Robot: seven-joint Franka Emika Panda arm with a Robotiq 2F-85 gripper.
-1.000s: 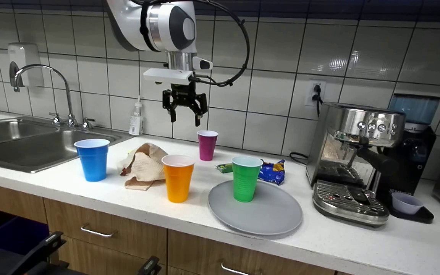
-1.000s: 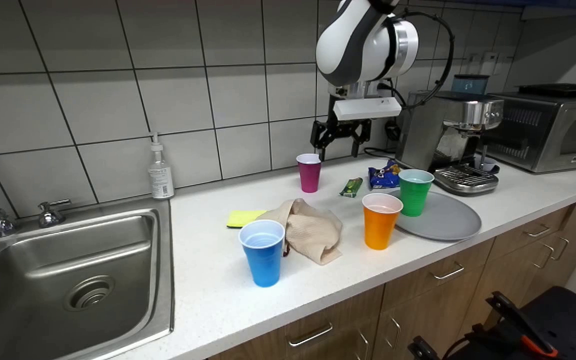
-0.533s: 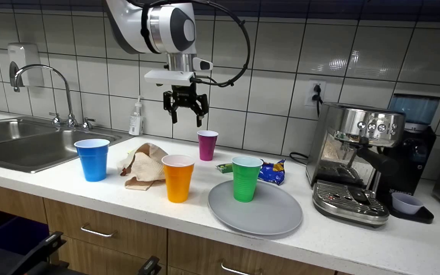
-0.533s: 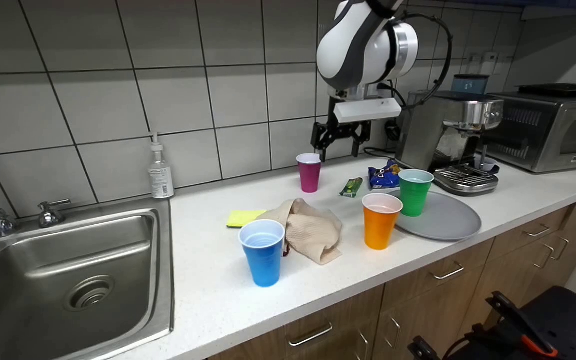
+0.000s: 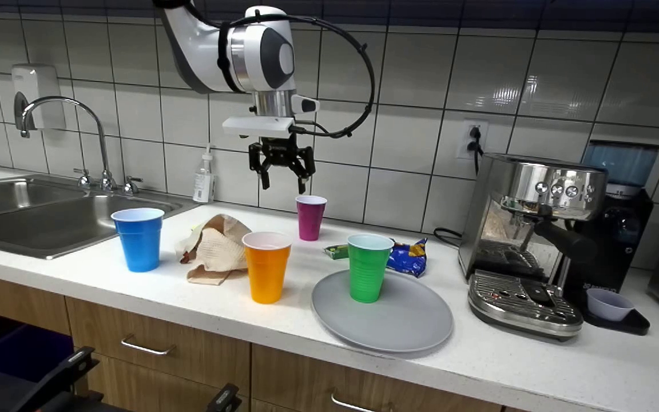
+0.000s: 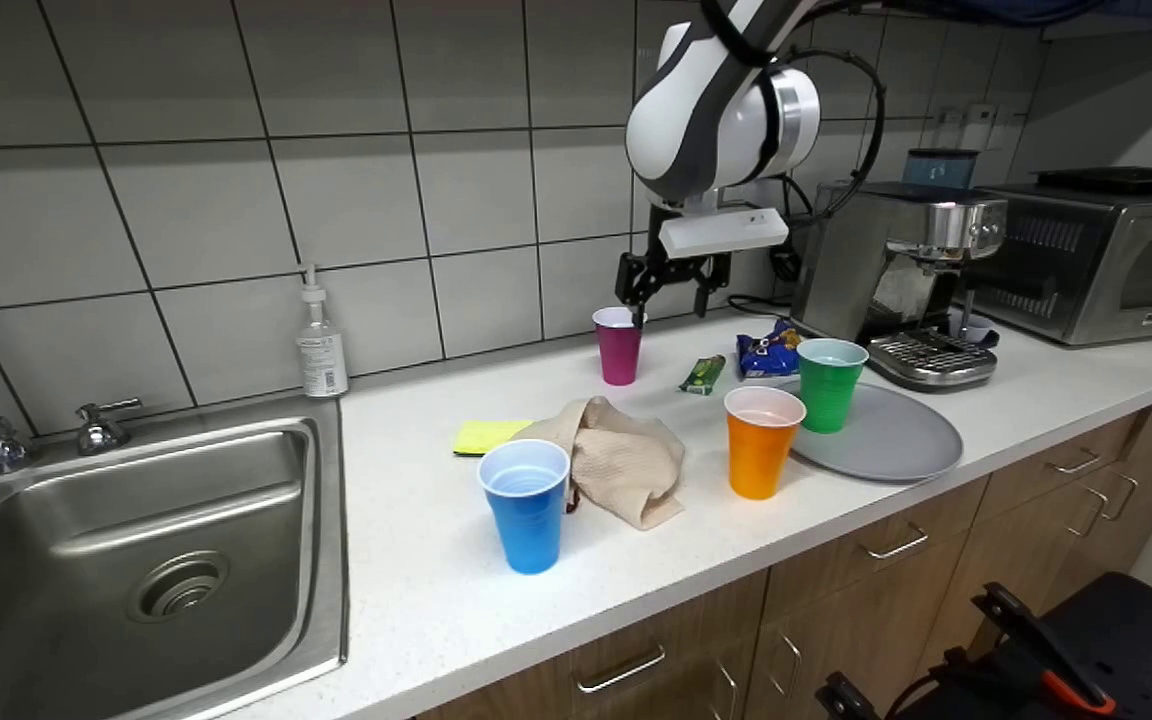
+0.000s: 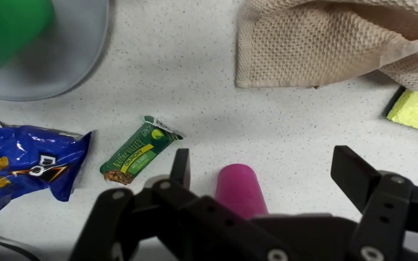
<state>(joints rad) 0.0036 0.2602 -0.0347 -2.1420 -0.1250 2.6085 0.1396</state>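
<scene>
My black gripper is open and empty, with its fingers wide apart and pointing down. It hangs in the air near the magenta cup, above the counter's back part; it also shows in an exterior view. The upright magenta cup stands near the tiled wall. In the wrist view the magenta cup shows between the open fingers, closer to the left one, partly hidden by the gripper; I see no contact. A green granola bar and a blue snack bag lie beside it on the counter.
A green cup stands on a grey plate. An orange cup, a beige cloth, a yellow sponge and a blue cup are on the counter. A sink and coffee machine flank them.
The arm and open gripper have moved down a little and shifted slightly, to the right in an exterior view and to the left in an exterior view. The objects on the counter have not moved.
</scene>
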